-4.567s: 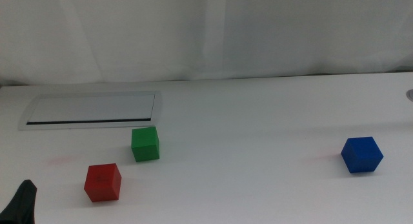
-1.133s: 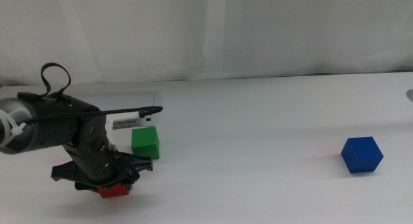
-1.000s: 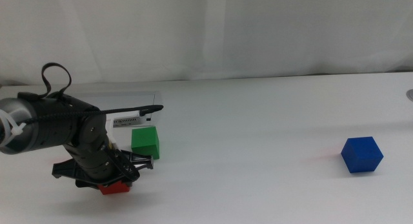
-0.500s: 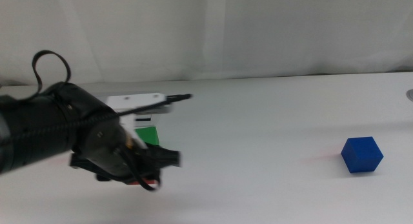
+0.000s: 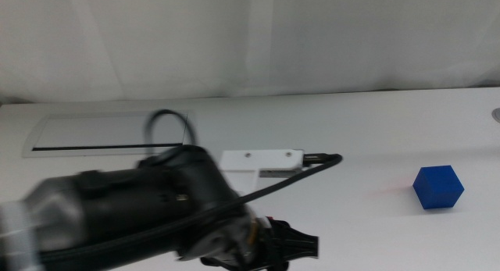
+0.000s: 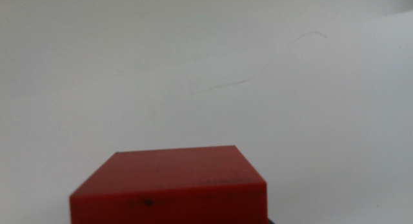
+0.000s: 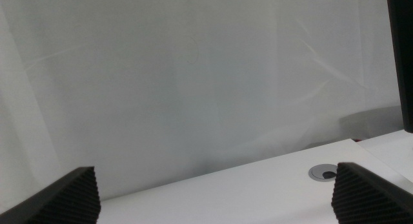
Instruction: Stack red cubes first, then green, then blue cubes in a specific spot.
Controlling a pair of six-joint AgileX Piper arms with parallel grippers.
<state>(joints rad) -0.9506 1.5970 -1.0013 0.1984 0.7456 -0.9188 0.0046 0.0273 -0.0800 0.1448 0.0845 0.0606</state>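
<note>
No legible txt or labels, far as blur allows.

Bright even light, faint shadows, motion-blurred left arm (image 5: 141, 216)

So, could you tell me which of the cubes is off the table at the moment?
The red cube: the left wrist view shows it right at the left gripper, carried over the table. The blue cube sits untouched on the tabletop, far right. The green one is hidden.

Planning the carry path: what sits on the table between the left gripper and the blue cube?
Nothing: middle view shows bare white tabletop between left gripper and blue cube.
</note>
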